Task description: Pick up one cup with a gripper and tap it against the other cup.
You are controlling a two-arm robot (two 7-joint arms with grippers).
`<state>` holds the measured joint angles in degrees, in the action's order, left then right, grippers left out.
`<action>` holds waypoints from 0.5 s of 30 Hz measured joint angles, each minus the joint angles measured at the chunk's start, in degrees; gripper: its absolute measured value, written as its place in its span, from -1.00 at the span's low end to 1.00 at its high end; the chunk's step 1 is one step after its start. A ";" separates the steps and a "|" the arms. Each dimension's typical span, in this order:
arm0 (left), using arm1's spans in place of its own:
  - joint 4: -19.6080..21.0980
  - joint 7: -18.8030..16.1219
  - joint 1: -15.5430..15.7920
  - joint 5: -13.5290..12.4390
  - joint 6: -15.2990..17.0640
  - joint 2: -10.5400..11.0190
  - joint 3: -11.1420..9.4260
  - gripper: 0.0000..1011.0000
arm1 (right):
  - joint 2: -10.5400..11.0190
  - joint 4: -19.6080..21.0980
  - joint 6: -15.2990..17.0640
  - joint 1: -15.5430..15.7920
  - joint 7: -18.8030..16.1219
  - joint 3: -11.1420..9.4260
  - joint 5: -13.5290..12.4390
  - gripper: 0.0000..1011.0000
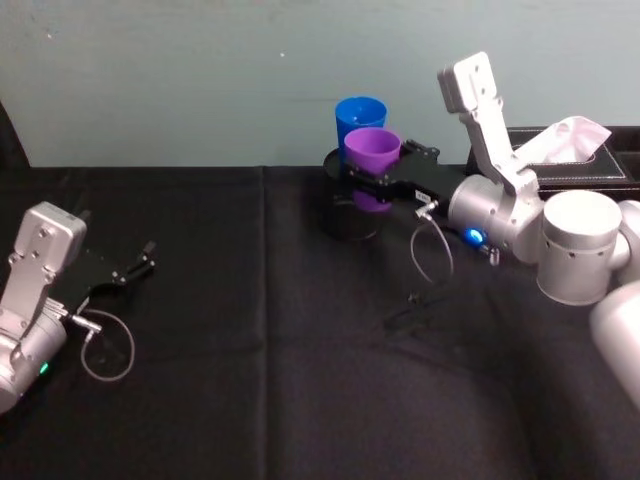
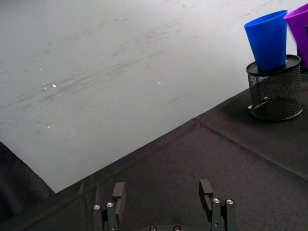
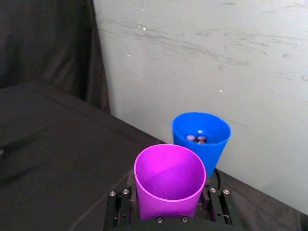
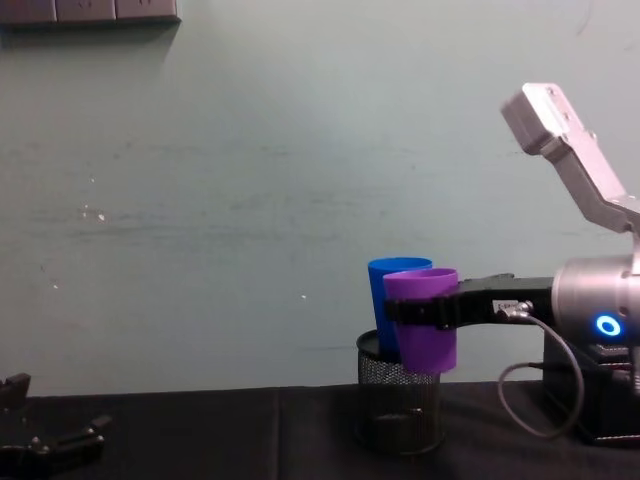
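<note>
Chest view shows the right pincer [image 4: 420, 312] clamped around the purple tapered plastic tumbler [image 4: 423, 330], lifted beside the tall blue plastic tumbler [image 4: 390, 290] on the black mesh holder [image 4: 395, 405]. Pickup looks done; whether they touch, I can't tell. The left pincer [image 1: 140, 265] hovers open above the worktop [image 1: 280, 380].

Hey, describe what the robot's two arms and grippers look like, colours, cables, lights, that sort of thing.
Both arms are silver-grey with rounded joints and boxy wrist modules. The right gripper and left gripper are black flat-fingered clamps. A thin grey cable loops from each wrist. The right arm glows a blue ring light, the left a green one.
</note>
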<state>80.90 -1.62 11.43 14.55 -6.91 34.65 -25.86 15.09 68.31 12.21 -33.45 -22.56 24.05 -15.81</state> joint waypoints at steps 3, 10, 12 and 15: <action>0.00 0.00 0.00 0.00 0.00 0.00 0.00 0.98 | 1.22 3.82 0.52 2.58 0.32 -0.08 0.16 0.46; 0.00 0.00 0.00 0.00 0.00 0.00 0.00 0.98 | 4.29 12.37 1.46 9.15 1.54 -0.75 0.81 0.46; 0.00 0.00 0.00 0.00 0.00 0.00 0.00 0.98 | 5.07 14.70 1.48 11.67 2.15 -1.26 0.86 0.46; 0.00 0.00 0.00 0.00 0.00 0.00 0.00 0.98 | 5.62 16.53 1.45 14.04 2.62 -1.79 0.74 0.46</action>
<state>80.90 -1.62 11.43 14.55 -6.91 34.65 -25.86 20.71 84.84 13.66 -19.41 -19.94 22.26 -15.07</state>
